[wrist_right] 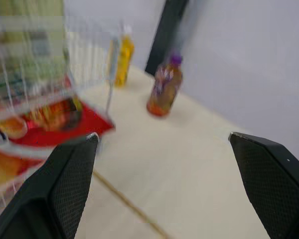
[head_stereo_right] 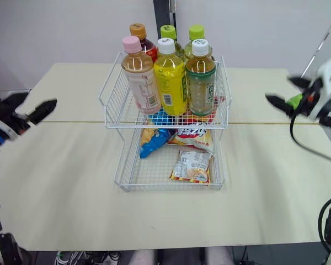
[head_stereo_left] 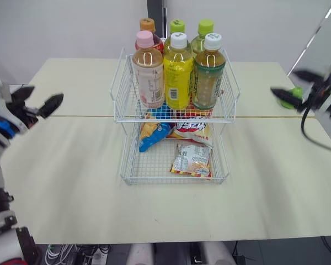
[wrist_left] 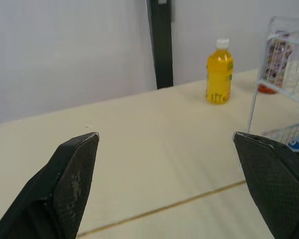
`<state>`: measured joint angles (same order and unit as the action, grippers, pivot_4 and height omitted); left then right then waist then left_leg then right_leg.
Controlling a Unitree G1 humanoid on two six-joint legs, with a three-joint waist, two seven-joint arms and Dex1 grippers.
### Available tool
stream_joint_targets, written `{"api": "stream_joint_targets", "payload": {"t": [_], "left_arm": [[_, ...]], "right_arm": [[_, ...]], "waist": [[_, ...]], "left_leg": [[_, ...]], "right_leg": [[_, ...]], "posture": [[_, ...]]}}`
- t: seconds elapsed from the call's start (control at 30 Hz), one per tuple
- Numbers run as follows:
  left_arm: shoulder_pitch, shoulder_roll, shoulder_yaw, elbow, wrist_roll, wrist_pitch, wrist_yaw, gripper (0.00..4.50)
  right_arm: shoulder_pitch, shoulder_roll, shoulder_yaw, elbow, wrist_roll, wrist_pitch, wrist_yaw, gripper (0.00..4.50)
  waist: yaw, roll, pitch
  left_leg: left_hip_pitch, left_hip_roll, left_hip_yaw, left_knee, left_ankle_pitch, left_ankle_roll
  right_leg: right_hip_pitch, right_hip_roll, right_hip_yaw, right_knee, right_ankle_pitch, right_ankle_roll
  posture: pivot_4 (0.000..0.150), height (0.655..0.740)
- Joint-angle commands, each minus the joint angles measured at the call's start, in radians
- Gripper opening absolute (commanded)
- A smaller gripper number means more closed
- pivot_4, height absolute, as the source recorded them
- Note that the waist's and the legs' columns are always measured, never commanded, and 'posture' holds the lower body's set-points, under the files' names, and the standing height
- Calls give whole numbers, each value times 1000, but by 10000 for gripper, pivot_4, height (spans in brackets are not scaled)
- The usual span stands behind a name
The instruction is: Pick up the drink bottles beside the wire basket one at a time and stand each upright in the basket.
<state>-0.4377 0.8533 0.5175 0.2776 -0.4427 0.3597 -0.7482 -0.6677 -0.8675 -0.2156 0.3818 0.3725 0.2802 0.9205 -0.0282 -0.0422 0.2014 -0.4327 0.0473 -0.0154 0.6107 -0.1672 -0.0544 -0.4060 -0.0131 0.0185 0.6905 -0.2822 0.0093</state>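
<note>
Beige table [head_stereo_left: 71, 182]: wire basket [head_stereo_left: 124, 105] holds six bottles [head_stereo_left: 178, 72], label text illegible.

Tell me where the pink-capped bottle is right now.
In the left eye view, the pink-capped bottle stands upright in the upper tier of the wire basket, at its front left corner, beside the yellow bottle.

The three back bottles [head_stereo_left: 177, 26] in the basket's [head_stereo_left: 119, 88] upper tier stand behind the front bottles [head_stereo_left: 178, 72] — caps and shoulders clear them, the rest is hidden. That tier partly covers the snack bags [head_stereo_left: 151, 135] below. From the right wrist, the purple-capped bottle [wrist_right: 163, 92] is blurred — its label is unreadable.
</note>
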Motion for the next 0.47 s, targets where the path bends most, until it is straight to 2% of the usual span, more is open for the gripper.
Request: {"api": "stream_joint_targets", "payload": {"t": [0.03, 0.17, 0.33, 0.47], "left_arm": [[76, -42, -9, -42, 39, -78, 31, 44819], [161, -130, -61, -3, 122, -130, 132, 44819], [183, -164, -60, -36, 110, -122, 161, 44819], [194, -157, -76, -35, 125, -107, 173, 44819]], "right_arm": [[88, 57, -35, 33, -25, -83, -61, 45000], [229, 143, -48, 19, -51, -123, -149, 45000], [298, 175, -62, 39, -89, -181, -247, 45000], [295, 193, -65, 49, -96, -205, -279, 45000]], "waist": [[0, 0, 0], [-1, 1, 0], [-2, 1, 0], [-3, 1, -1]], "left_leg": [[0, 0, 0, 0, 0, 0], [1, 0, 0, 0, 0, 0], [1, 0, 0, 1, 0, 0], [2, 0, 0, 1, 0, 0]], "right_leg": [[0, 0, 0, 0, 0, 0], [0, 0, 1, 2, 0, 0], [0, 0, 1, 4, 0, 0], [0, 1, 1, 4, 0, 0]], "posture": [[1500, 7400], [1500, 7400], [1500, 7400], [1500, 7400]]}}
